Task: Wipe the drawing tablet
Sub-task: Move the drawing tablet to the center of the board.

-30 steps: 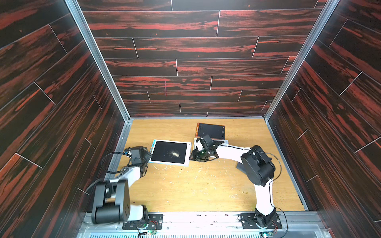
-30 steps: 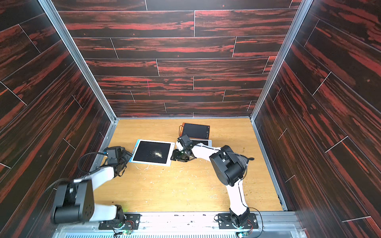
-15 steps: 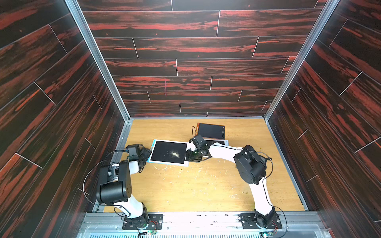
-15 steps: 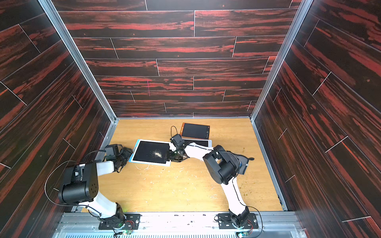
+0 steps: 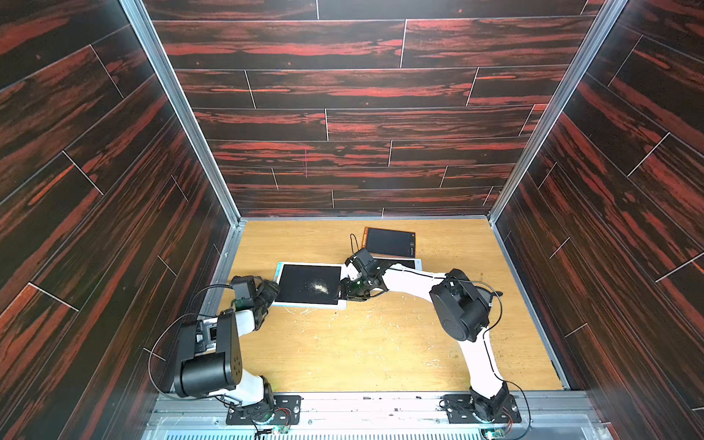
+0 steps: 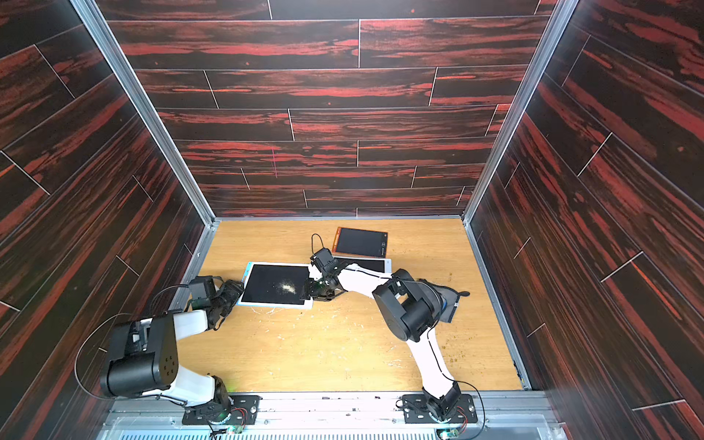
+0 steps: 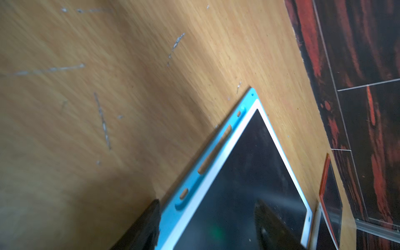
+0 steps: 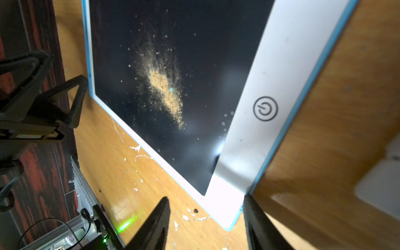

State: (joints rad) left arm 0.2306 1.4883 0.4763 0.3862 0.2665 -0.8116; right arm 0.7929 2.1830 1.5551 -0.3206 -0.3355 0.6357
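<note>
1. We are finding the drawing tablet [image 5: 301,278] lying flat on the table [image 5: 343,350], left of centre, between the two grippers.
2. We are noting a tan powder patch [image 8: 164,86] sitting mid-screen; in our judgement, wiping is not yet begun.
3. The left gripper [image 7: 207,202] is straddling the tablet's left edge, jaws parted, grasping nothing.
4. The right gripper [image 8: 205,198] is bracketing its near right corner, jaws parted, empty.
5. We are seeing no cloth in either claw; a dark grey cloth-like thing [image 6: 449,304] is lying beside the right arm's elbow.

Both top views are sharp, the desk [image 5: 343,350] brightly lit. The left wrist view is blurred. Glare whitens one corner of the drawing tablet [image 8: 205,65].
</note>
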